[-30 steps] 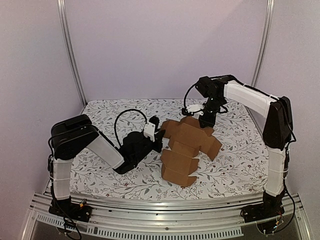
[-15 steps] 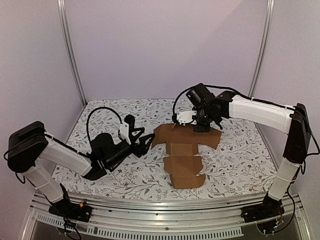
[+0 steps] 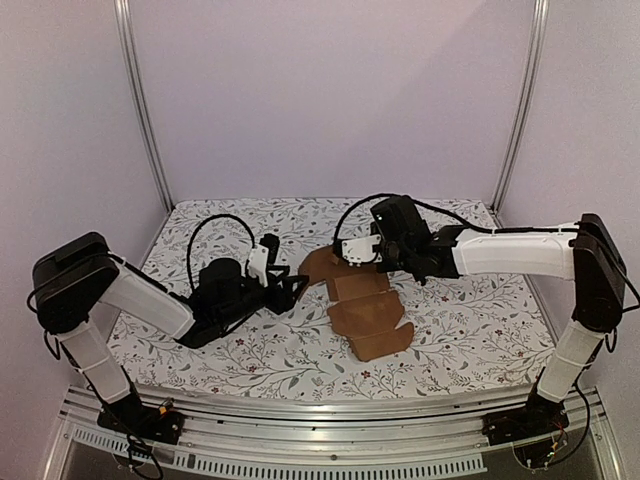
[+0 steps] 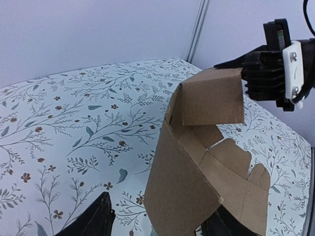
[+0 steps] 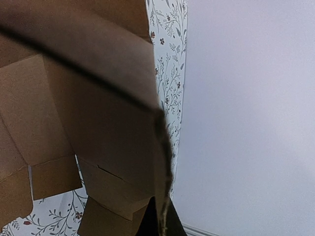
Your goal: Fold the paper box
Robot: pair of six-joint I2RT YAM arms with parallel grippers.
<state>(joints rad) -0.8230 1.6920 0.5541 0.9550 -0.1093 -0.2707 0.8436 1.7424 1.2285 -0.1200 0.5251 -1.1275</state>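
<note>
Left gripper (image 3: 296, 287) lies low over the floral table (image 3: 200, 235) and points at the left edge of the paper box (image 3: 365, 315). Its fingers (image 4: 101, 221) are spread wide in the left wrist view. The near flap of the sheet stands up in the gap between them. The left finger is clear of it and the right finger is just beside it, so nothing is gripped.

The paper box sits mid-table between the two arms, a brown die-cut sheet that is only partly folded. The panels nearest the arm bases lie roughly flat on the cloth. The far-left part is lifted and bent over at a crease.

Right gripper (image 4: 248, 69) reaches in from the right onto that raised far flap. In the right wrist view the sheet's edge runs straight down into the dark fingertips, so it looks pinched shut on the cardboard. The contact itself is mostly hidden.

Handling, as a judgement: the sheet is probably very light and thin. It should be stiff across each panel but hinge easily at the creases and spring back if let go. It would likely slide on the cloth when pushed. Best hold is a flap edge near a crease, pinched flat, with the other arm pinning or bracing a neighbouring panel. A hard squeeze could dent or tear the tabs.
</note>
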